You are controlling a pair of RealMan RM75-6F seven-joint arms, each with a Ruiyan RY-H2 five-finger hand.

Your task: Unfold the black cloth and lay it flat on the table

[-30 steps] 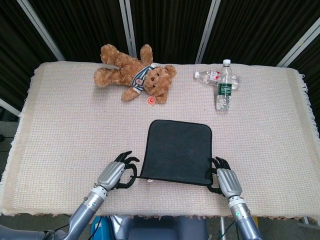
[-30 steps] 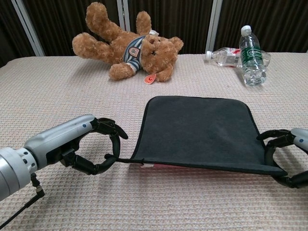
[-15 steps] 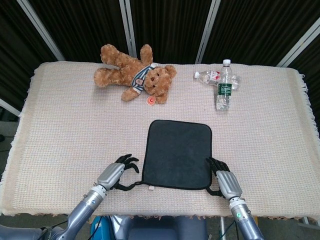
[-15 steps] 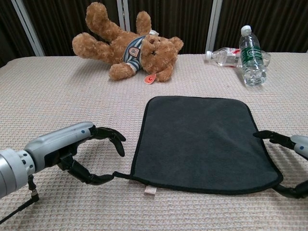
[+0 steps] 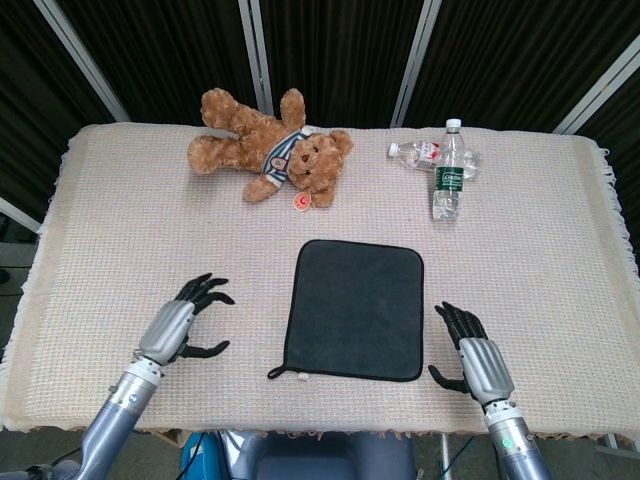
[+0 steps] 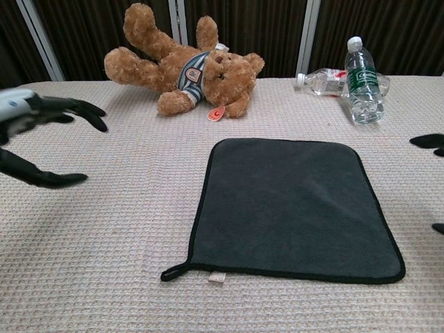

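Note:
The black cloth [image 5: 355, 308] lies spread flat on the beige table cover, a single rectangle with a small loop at its near-left corner [image 6: 173, 272]; in the chest view the cloth [image 6: 291, 205] fills the middle. My left hand [image 5: 178, 327] hovers to the left of the cloth, fingers spread and holding nothing, and shows at the left edge of the chest view [image 6: 31, 135]. My right hand [image 5: 478, 360] sits to the right of the cloth, also open and apart from it; only its fingertips [image 6: 430, 141] show in the chest view.
A brown teddy bear [image 5: 268, 145] lies at the back left of centre. One water bottle [image 5: 450, 175] leans on a lying bottle [image 5: 420, 153] at the back right. The woven table cover [image 5: 120, 250] reaches fringed edges on both sides.
Both hands have let go of the cloth's near corners and drawn outward, left hand further left, right hand further right. The cloth has settled flat on the table.

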